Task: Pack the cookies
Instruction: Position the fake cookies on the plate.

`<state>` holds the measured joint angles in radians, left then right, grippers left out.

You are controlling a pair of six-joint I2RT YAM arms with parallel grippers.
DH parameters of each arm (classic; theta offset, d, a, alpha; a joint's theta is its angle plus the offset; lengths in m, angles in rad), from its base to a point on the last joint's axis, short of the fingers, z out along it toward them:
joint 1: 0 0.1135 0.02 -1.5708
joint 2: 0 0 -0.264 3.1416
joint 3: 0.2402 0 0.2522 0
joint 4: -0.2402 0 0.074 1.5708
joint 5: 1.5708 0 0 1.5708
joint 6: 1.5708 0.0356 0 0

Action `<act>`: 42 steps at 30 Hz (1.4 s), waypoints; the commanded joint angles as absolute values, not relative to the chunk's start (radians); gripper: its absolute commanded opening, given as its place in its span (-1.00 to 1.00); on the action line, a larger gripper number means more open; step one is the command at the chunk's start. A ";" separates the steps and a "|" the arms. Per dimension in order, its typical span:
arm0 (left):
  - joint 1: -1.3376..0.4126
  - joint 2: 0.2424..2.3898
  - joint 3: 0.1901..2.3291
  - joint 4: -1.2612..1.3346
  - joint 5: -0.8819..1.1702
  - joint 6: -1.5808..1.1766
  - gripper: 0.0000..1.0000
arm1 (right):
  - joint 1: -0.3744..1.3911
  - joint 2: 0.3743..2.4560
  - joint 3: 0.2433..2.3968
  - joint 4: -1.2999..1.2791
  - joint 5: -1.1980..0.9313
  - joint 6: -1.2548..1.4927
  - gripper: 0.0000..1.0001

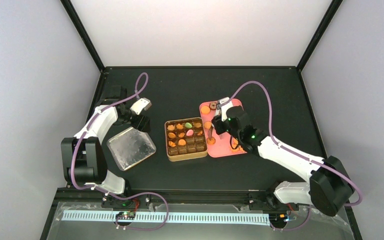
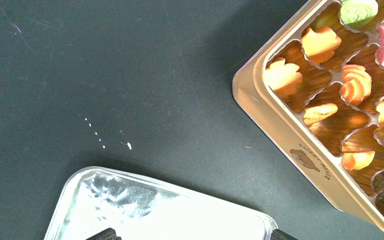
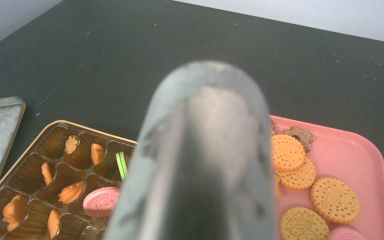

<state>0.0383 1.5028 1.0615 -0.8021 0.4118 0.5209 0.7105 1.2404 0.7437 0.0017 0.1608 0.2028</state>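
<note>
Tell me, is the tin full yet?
Partly full. The tin has cookies in some cells; others show bare brown bottoms.

Left arm rises from 7 o'clock, elbow bent at 9, with the left gripper (image 1: pixel 140 122) spread wide and pointing down. Right arm stretches from 5 o'clock toward centre, the right gripper (image 1: pixel 218 125) clamping metal tongs (image 3: pixel 200 160).

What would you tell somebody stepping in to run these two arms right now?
Left gripper: open, empty, over the silver lid.
Right gripper: shut on the metal tongs, at the edge of the pink tray, beside the tin.
Done: cookies sit in the tin's far rows, one green, one pink.
To do: near rows have empty cells; more cookies lie on the tray; lid off.
</note>
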 commanded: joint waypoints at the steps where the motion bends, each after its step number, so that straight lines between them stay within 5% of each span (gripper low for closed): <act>1: 0.046 1.486 1.100 -0.821 0.425 0.538 0.61 | 0.703 1.267 0.748 0.078 0.151 0.212 -0.24; 31: 0.049 1.488 1.108 -0.830 0.436 0.541 0.61 | 0.707 1.233 0.637 0.082 0.088 0.221 -0.29; 42: 0.049 1.493 1.132 -0.840 0.448 0.534 0.61 | 0.710 1.122 0.624 0.007 0.280 0.159 -0.34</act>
<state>0.0402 1.5028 1.0866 -0.8215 0.4168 0.5236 0.7074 1.1526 0.6270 0.0521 0.1722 0.2016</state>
